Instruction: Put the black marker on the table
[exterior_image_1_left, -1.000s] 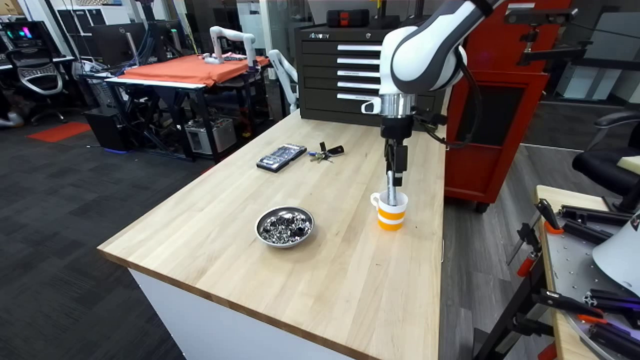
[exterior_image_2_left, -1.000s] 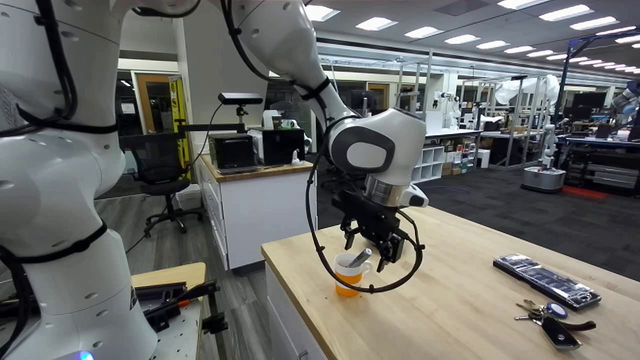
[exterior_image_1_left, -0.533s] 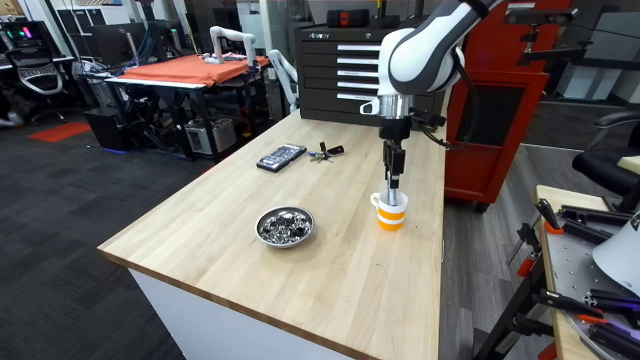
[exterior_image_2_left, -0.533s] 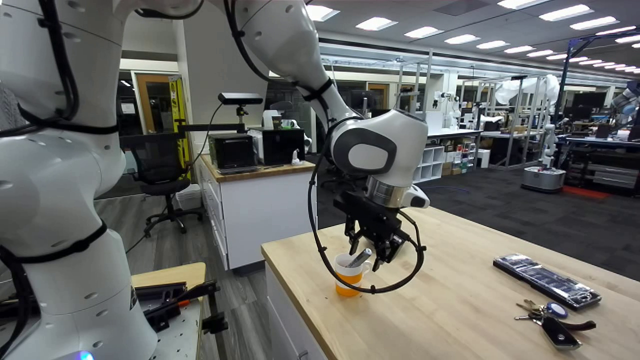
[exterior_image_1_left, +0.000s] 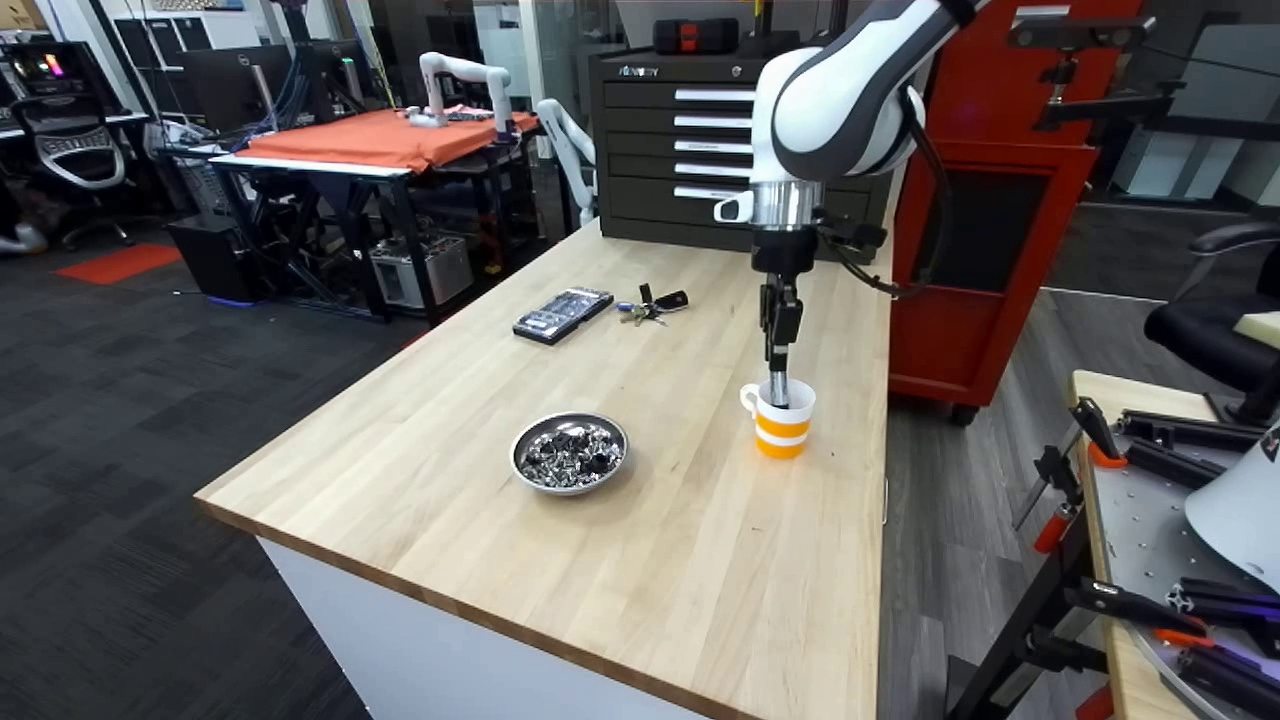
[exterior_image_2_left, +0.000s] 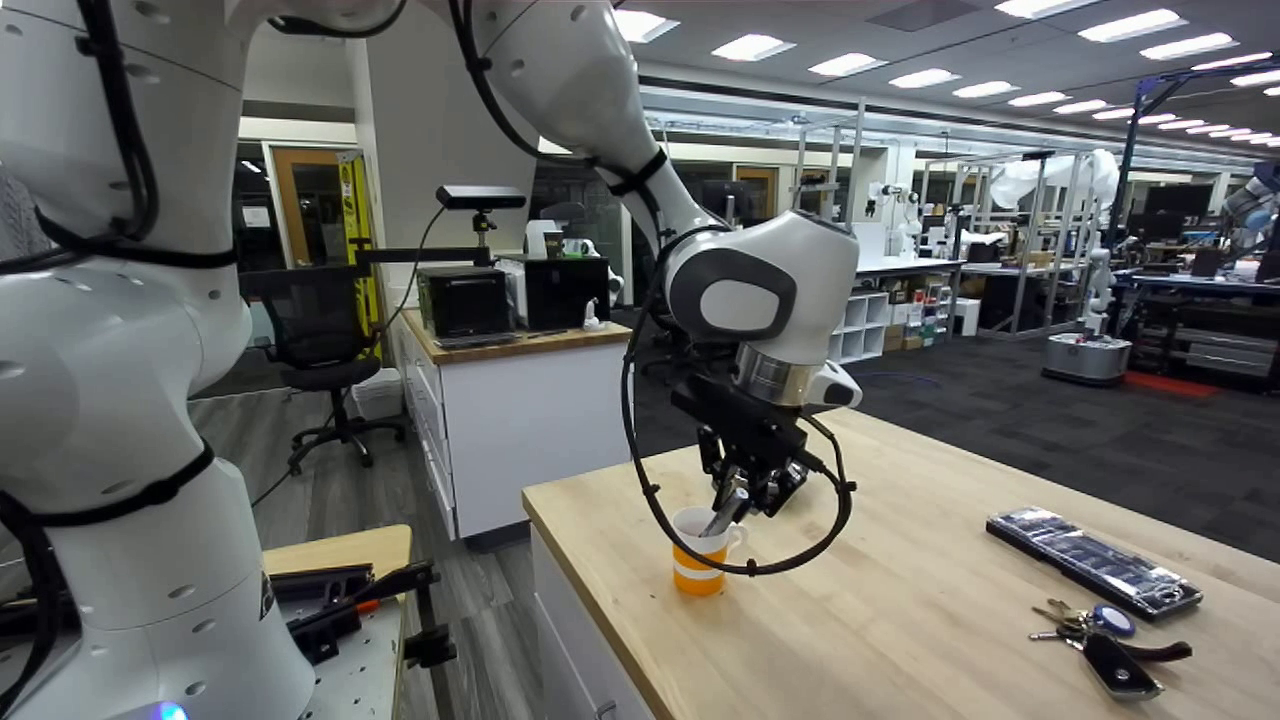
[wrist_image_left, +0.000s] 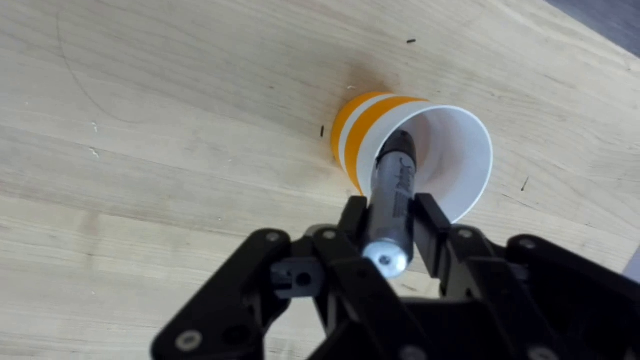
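Over the cup (exterior_image_1_left: 782, 432) | gripper (wrist_image_left: 392, 216): wide a second ago, now pinching the marker (wrist_image_left: 395, 197) | dark end inside cup; lift-out toward table (exterior_image_1_left: 450, 470) probably next

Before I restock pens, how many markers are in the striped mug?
1: the marker leans in the striped mug, its upper part between the jaws. Part of the mug's inside is hidden behind it.

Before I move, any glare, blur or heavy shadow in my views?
Wrist view: bright glare on the near end of the slim grey dark-tipped marker; the black tool soft nearest the lens; only faint shadow beside the round orange-striped white cup. In an exterior view: rectangular white ceiling lights glare; reflections streak the flat dark case.
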